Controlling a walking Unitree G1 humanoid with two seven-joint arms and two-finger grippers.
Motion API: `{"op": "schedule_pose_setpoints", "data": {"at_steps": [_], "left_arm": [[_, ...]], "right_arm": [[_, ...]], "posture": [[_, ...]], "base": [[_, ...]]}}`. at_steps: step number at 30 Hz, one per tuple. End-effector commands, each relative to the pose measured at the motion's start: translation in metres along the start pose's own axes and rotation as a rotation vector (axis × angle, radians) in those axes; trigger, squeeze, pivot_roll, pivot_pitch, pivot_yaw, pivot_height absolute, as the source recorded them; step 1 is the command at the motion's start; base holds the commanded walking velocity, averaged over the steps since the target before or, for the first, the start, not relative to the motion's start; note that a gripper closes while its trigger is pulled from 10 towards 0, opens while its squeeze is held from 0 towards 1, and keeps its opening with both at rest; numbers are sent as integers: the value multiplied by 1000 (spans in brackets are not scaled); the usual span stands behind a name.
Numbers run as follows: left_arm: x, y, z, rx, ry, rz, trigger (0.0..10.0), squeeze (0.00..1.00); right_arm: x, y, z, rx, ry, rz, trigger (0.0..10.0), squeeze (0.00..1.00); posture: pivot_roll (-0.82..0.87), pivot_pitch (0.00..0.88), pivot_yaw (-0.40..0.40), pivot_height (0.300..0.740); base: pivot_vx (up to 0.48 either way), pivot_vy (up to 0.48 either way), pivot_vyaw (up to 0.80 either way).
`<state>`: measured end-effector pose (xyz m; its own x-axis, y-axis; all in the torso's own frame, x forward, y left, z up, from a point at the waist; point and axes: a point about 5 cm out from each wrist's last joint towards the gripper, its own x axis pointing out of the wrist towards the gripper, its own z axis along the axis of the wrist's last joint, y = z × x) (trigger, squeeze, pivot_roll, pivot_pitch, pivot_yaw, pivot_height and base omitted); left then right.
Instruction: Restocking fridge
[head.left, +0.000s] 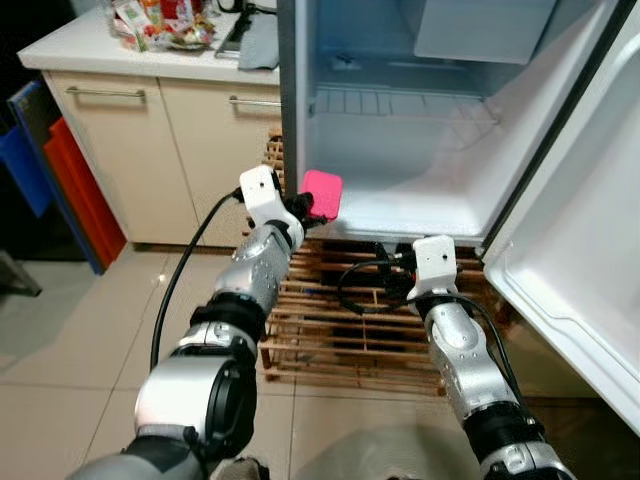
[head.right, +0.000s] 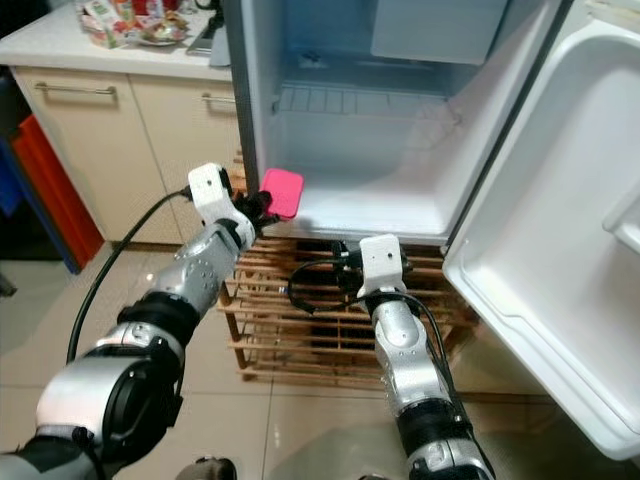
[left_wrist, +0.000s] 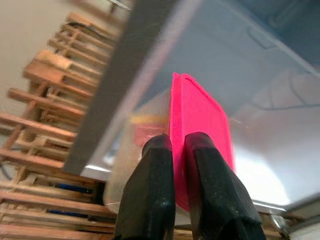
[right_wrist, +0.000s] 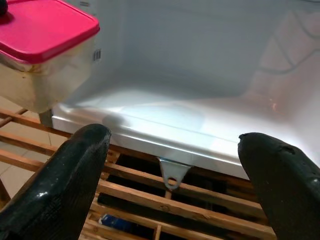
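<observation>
While clamped on the pink-lidded container at frame centre for loading, the left gripper nears the fridge; the right gripper waits spread.

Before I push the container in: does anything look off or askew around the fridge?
Nothing is spilled or damaged. One oddity: the left claw pinches the pink-lidded container by its lid edge alone, so it hangs at the fridge floor's front left corner, not yet resting on it. The right claw hovers open below the fridge's front edge.
</observation>
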<state>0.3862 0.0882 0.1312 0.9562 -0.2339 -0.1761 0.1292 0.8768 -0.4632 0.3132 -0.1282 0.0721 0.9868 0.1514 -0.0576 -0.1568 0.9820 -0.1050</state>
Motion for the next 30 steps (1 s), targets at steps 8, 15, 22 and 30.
{"op": "schedule_pose_setpoints", "data": {"at_steps": [8, 15, 22, 30], "left_arm": [[3, -21, -1, 57, 15, -160, 10000, 0], [4, -28, -5, 35, 58, -222, 10000, 0], [5, -31, -4, 57, 83, -254, 10000, 0], [5, -30, -5, 105, 98, -284, 10000, 0]], "right_arm": [[-4, -3, 5, -18, -41, -30, 10000, 0], [-4, -6, 0, -7, -1, -65, 10000, 0], [-6, -4, 0, -6, 2, -76, 10000, 27], [-10, -1, 1, -35, -30, -72, 10000, 27]], "posture": [[-86, 0, 28, 740], [-92, 0, 32, 740], [-103, 0, 40, 705], [-108, 0, 42, 675]], "base": [[0, 0, 0], [0, 0, 308], [0, 0, 181], [0, 0, 102]]}}
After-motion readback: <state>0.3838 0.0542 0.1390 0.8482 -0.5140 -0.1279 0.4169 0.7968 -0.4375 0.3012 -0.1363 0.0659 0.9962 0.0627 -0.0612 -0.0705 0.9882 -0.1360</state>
